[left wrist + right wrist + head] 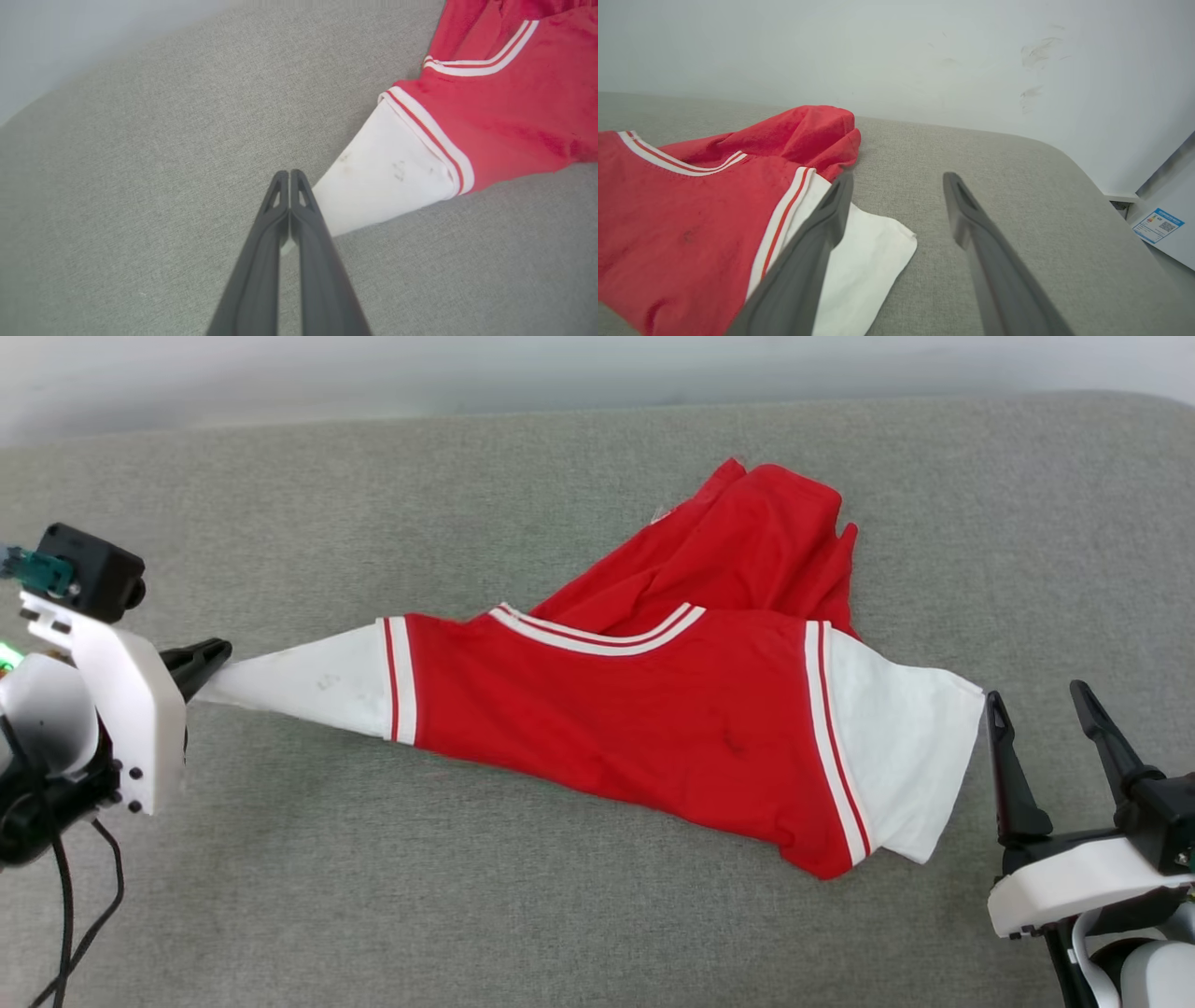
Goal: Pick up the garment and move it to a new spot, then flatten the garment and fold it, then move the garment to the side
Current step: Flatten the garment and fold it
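Site: grey fabric-covered table (373,896), pale wall (878,56) behind its far edge.

Garment, position: the garment (635,709) lay mid-table, spread crosswise, its body running from the robot's left to its right.

Garment, lay: collar trim (597,635) faced the far side. The red lower body was bunched in a heap (747,532) behind the collar, not flattened.

Left sleeve: white sleeve (308,683) was drawn out into a narrowing cone toward the left gripper, with faint grey smudges on the cloth (plain in the left wrist view).

Left gripper: the left gripper (210,658) was clenched on the very tip of that sleeve. In its wrist view the two fingers (306,219) lay pressed together, a sliver of white cloth pinched between them lower down.

Right sleeve: white sleeve (901,747) lay flat and loose on the table, red-and-white stripe trim at its seam.

Right gripper: the right gripper (1036,695) stood with fingers spread wide, grasping nothing, just beside the outer edge of the right sleeve. Could not tell whether the nearer finger (817,242) touched the cloth.

Marks: small dark spot (733,742) on the red front panel.

Other: black cables (75,915) hung under the left arm. A blue-and-white label (1157,225) showed on a panel past the table's rounded corner.
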You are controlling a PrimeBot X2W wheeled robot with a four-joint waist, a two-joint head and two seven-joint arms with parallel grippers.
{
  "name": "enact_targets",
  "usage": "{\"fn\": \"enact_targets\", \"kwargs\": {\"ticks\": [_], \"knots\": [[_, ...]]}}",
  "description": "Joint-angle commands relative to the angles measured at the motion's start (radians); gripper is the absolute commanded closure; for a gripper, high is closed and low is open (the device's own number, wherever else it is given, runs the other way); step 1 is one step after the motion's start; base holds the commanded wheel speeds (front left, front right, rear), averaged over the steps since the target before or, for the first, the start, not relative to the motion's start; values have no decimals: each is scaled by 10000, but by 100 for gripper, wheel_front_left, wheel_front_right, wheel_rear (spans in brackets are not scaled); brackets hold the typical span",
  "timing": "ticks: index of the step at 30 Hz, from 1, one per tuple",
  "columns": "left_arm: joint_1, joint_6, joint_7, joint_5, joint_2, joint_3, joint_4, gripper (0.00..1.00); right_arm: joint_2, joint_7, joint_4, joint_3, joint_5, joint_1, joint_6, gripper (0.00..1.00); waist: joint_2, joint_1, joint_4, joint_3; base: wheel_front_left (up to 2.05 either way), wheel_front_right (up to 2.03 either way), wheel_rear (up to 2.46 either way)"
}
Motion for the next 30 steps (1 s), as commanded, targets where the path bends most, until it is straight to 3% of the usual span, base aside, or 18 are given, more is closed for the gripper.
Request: {"fn": "enact_targets", "kwargs": {"ticks": [1, 8, 12, 24, 25, 26, 30], "knots": [[197, 91, -101, 64, 80, 29, -123, 100, 50, -2, -34, -3, -24, 100, -12, 0, -1, 0, 78, -86, 0, 0, 0], [1312, 690, -781, -431, 442, -107, -876, 100, 106, 55, -68, -20, -11, 306, -11, 0, -1, 0, 361, -284, 0, 0, 0], [2171, 848, -1204, -808, 277, -334, -595, 100, 110, 89, -69, 45, -4, 355, -11, 0, -1, 0, 408, -317, 0, 0, 0], [3660, 250, -2098, -1691, -1015, -689, 1700, 100, 14, 360, -179, 153, -43, 464, -12, 0, -1, 0, 479, -462, 0, 0, 0], [3703, 222, -2282, -1728, -1131, -630, 1879, 65, 7, 372, -182, 146, -37, 495, -11, 0, -1, 0, 499, -516, 0, 0, 0], [3729, 210, -2483, -1745, -1245, -562, 2001, 0, -2, 391, -199, 145, -24, 535, -11, 0, -1, 0, 520, -572, 0, 0, 0], [3577, 438, -3705, -1270, -1448, -301, 2297, 0, -88, 465, -244, 119, 57, 617, -13, 0, -1, 0, 595, -790, 0, 0, 0]]}}
